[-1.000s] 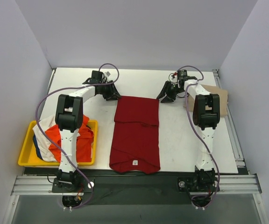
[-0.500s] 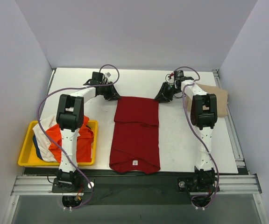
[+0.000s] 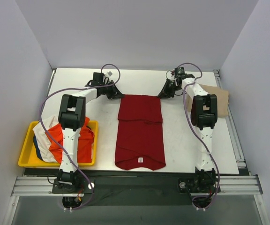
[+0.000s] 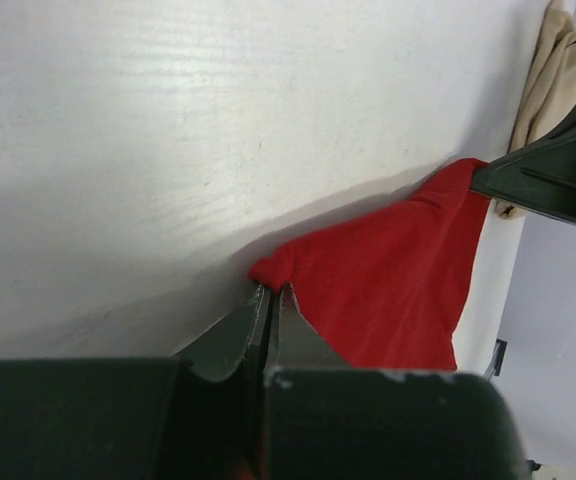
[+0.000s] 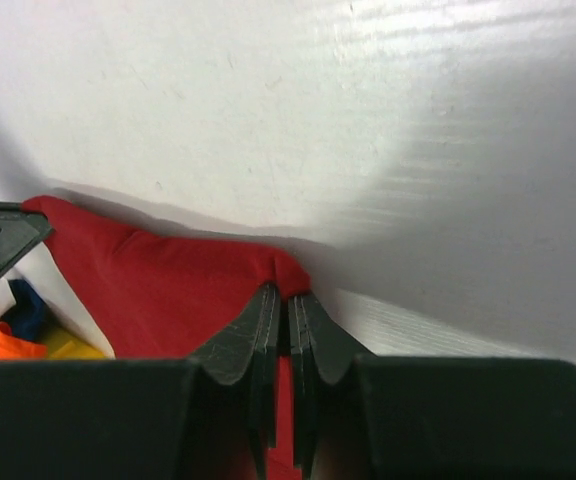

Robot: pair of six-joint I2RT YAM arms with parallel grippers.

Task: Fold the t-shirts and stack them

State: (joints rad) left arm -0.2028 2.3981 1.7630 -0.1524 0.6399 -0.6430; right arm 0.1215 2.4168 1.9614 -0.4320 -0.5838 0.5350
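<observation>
The dark red t-shirt (image 3: 140,131) lies folded lengthwise in the middle of the table, its tag near the front. My left gripper (image 3: 117,95) is shut on its far left corner (image 4: 273,268). My right gripper (image 3: 163,94) is shut on its far right corner (image 5: 290,272). Both corners are pinched between the closed jaws, low over the table. A tan t-shirt (image 3: 215,99) lies at the right edge, partly behind my right arm; it also shows in the left wrist view (image 4: 558,70). Orange, white and blue t-shirts (image 3: 81,138) are heaped in the yellow tray (image 3: 26,157).
The yellow tray sits at the front left, beside my left arm. White walls close the table at the back and both sides. The table's metal rail (image 3: 135,183) runs along the front.
Both grippers have moved slightly right and toward the back, pulling the red shirt with them. The shirt has shifted right and lies straighter.
</observation>
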